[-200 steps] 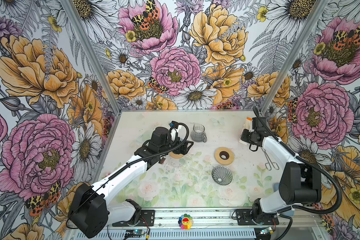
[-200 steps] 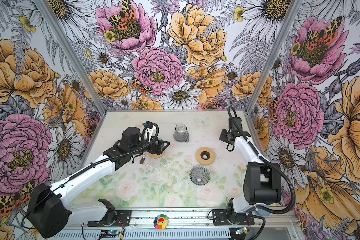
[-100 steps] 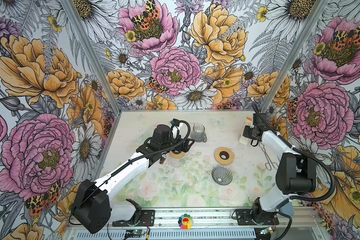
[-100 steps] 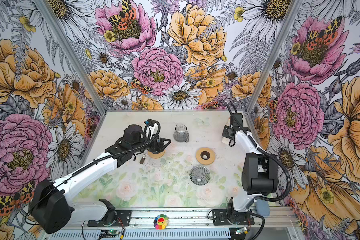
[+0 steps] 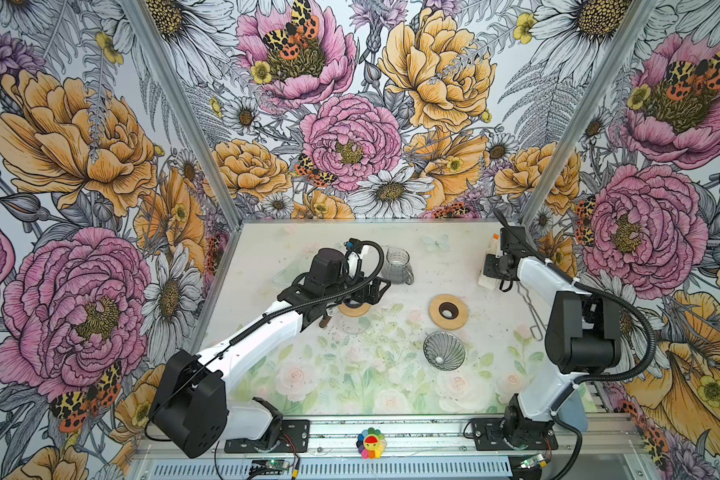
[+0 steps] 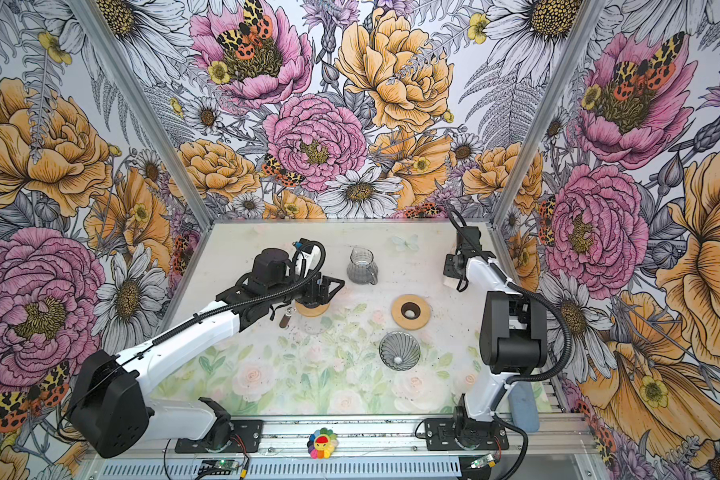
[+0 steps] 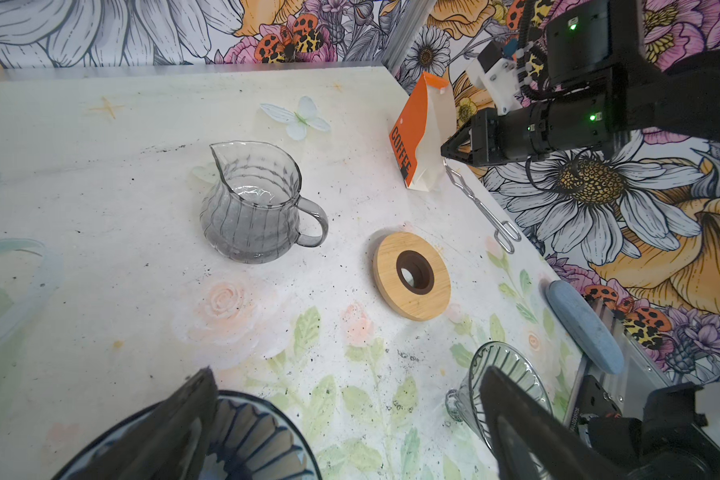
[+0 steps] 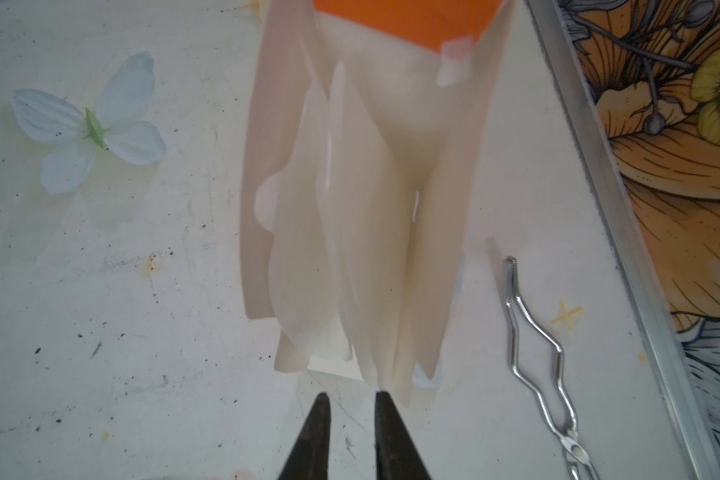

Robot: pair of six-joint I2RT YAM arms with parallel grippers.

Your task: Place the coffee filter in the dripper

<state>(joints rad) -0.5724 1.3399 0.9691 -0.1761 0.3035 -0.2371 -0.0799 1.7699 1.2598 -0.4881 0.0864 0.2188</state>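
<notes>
Mixed bag of stuff: carafe (image 7: 250, 203) and dripper (image 5: 438, 348) are glossy ribbed smoky glass, the ring (image 7: 431, 299) is smooth matt wood, the coffee filters (image 8: 350, 249) are thin matt white paper, the tongs (image 8: 537, 332) are shiny metal wire, and the counter (image 7: 100, 166) looks matt and gritty.

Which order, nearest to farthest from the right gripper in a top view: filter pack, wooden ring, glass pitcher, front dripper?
1. Filter pack, at the right gripper, back right.
2. Wooden ring, middle right.
3. Glass pitcher (back) and front dripper: too close to call.
</notes>
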